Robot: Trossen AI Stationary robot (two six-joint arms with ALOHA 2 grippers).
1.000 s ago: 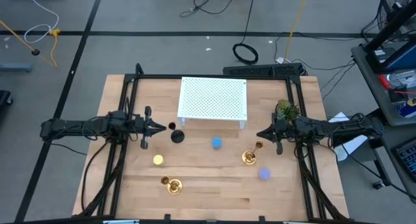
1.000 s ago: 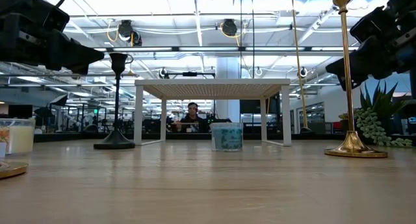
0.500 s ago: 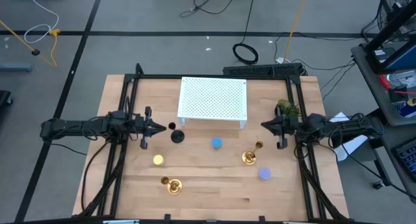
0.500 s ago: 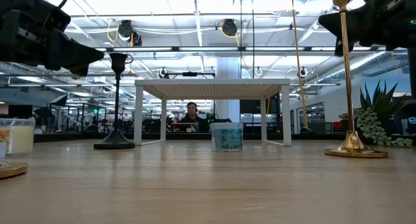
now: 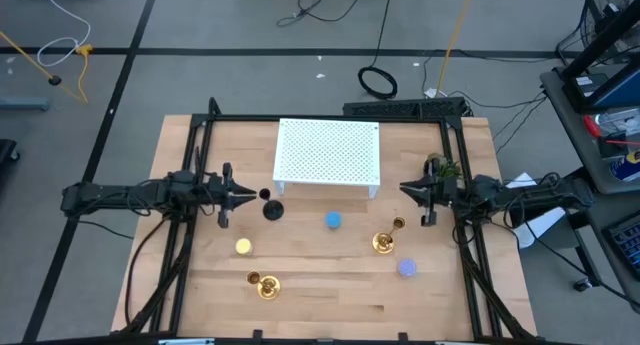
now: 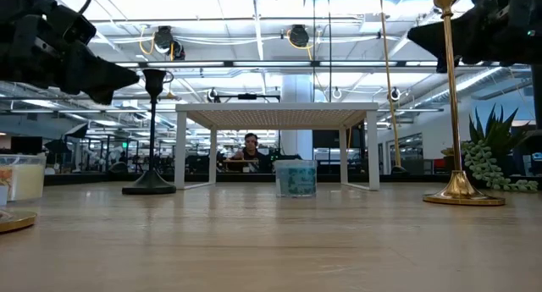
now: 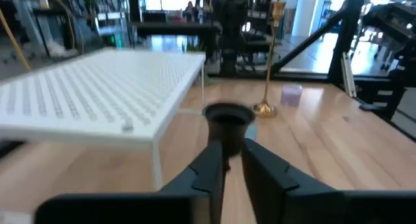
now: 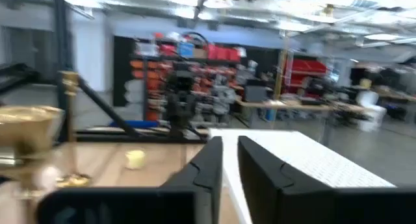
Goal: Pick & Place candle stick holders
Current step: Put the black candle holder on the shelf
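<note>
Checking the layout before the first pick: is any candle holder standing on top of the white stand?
No: in the high view the white stand carries nothing, and the black holder and brass holders stand on the table.

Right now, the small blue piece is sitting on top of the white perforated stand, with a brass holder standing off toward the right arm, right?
Not quite. The small blue piece is not on the white perforated stand; it sits on the wooden table, just in front of the stand. The high view shows this. The brass holder does stand off toward the right arm.
</note>
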